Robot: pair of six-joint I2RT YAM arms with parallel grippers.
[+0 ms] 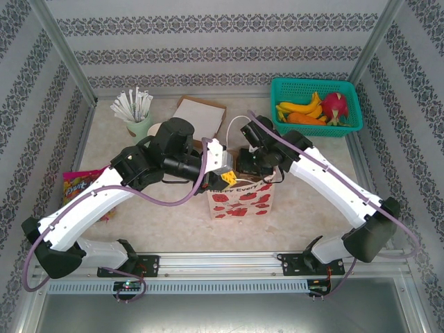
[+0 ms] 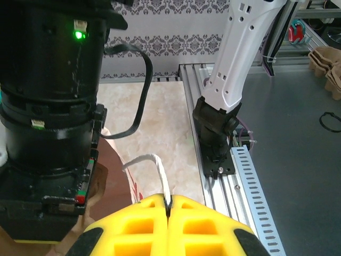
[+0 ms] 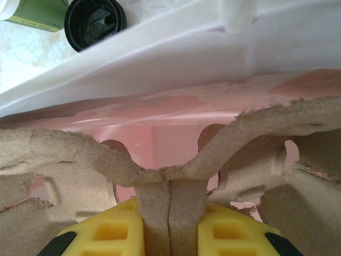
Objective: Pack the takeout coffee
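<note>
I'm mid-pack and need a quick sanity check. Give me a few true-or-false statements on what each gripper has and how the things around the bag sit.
1. The left gripper is shut on the white cord handle of the paper bag. True.
2. The right gripper is open and empty. False: it is shut on the middle tab of the pulp cup carrier.
3. The teal basket of fruit sits at the far right of the table. True.
4. The cup of straws lies tipped on its side. False: it stands upright at the far left.
</note>
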